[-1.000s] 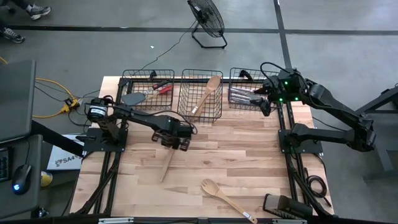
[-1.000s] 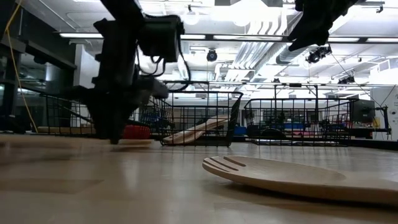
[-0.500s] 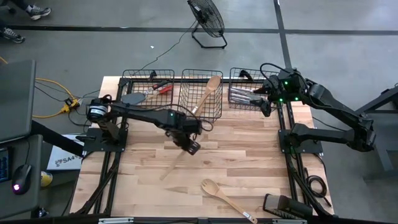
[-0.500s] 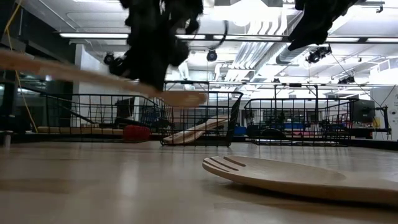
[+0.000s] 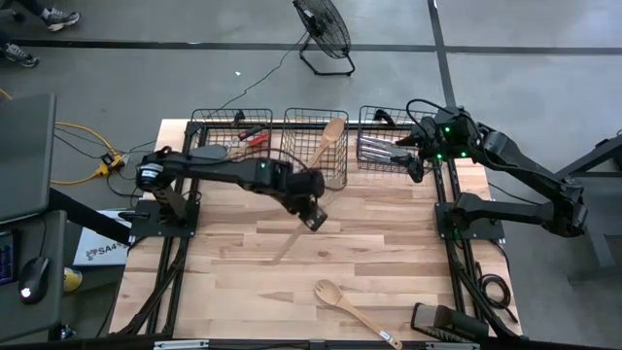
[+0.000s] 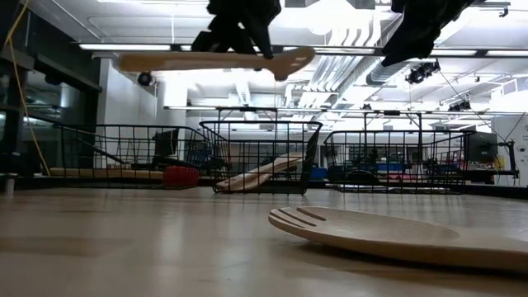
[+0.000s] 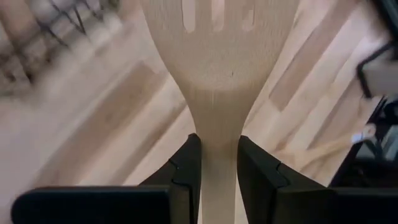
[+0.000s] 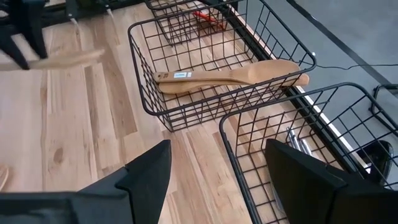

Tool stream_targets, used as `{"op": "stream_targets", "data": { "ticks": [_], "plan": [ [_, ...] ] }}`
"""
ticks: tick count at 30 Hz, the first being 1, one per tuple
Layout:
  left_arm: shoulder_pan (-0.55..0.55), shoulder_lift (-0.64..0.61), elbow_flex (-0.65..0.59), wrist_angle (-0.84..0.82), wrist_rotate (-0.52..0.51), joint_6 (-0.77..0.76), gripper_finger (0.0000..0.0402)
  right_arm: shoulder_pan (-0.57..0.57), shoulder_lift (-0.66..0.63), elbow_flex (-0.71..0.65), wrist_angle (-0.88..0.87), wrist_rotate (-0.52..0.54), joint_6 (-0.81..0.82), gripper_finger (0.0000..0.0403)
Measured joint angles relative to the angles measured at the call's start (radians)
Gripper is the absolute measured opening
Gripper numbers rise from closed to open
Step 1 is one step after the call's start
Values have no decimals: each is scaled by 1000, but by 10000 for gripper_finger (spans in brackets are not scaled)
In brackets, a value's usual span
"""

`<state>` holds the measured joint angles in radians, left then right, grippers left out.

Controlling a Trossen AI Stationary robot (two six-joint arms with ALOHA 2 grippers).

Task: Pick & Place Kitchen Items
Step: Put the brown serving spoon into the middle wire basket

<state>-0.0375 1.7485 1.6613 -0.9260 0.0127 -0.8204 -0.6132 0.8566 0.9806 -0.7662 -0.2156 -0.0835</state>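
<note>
Slotted wooden spoon [image 7: 219, 74] is clamped at the neck between the left gripper [image 7: 217, 163] fingers [image 7: 186, 168]. Three slots are seen in its head. Wooden table [image 7: 112, 124] lies below, blurred. Basket wire [image 7: 43, 37] is seen at one corner; another wooden handle [image 7: 323, 149] is seen near dark gear.

This is a robotics lab in a large industrial hall. A pale wooden bench [image 5: 389, 243] stands on a bare grey concrete floor [image 5: 146, 78] marked with dark lines. A black floor fan [image 5: 324, 29] sits behind it, and a yellow cable [image 5: 83, 146] trails beside a computer mouse [image 5: 31, 275]. The low view looks past the bench to exposed ceiling ducts [image 6: 346, 74] and strip lights [image 6: 140, 47].
</note>
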Motion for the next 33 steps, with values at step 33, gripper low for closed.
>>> {"op": "stream_targets", "data": {
  "ticks": [33],
  "plan": [
    [379,79,234,111,-448,520,71,0,0,0,15,22,-15,252]
  ]
}}
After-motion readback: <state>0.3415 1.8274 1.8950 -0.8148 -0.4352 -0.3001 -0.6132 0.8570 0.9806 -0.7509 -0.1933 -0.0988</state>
